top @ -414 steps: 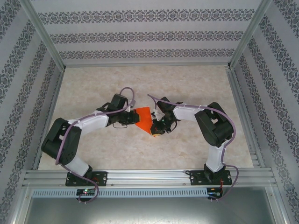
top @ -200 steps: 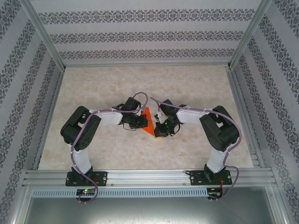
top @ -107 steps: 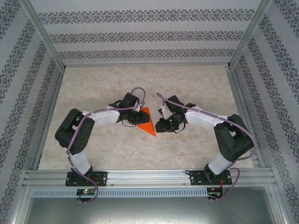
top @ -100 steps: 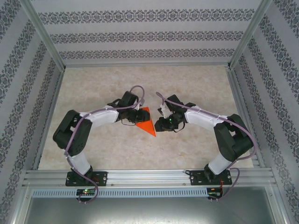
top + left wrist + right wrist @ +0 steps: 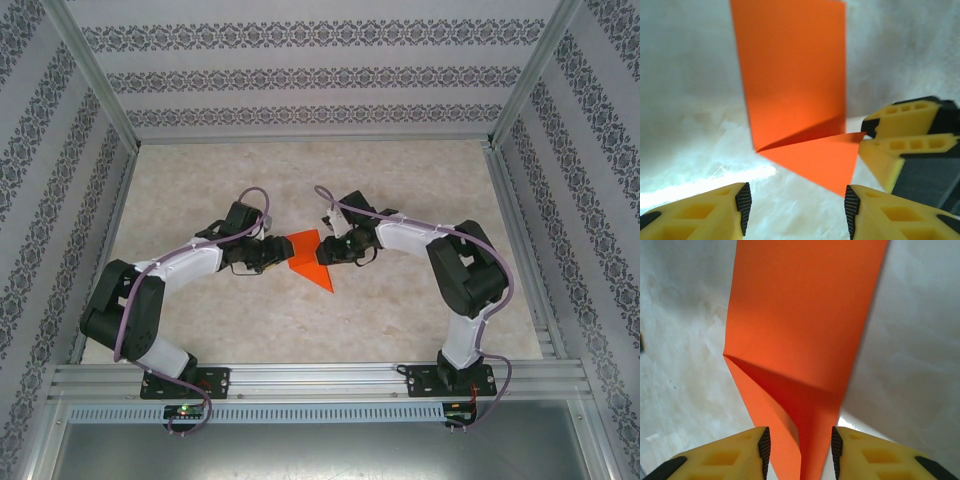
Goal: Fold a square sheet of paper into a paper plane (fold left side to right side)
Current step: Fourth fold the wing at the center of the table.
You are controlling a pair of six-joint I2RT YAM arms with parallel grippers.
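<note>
Orange paper (image 5: 308,258) sits mid-table (image 5: 400,180), one corner lifted. Left gripper (image 5: 797,210) is released, just short of it. Right gripper (image 5: 799,452) is spread too, straddling the narrow end, whose tip is cut off at the frame edge.

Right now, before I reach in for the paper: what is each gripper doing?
Left gripper: open, holding nothing.
Right gripper: open, astride the orange paper, not pinching it.

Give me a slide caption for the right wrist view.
Right gripper open astride the folded orange paper's narrow end.
</note>
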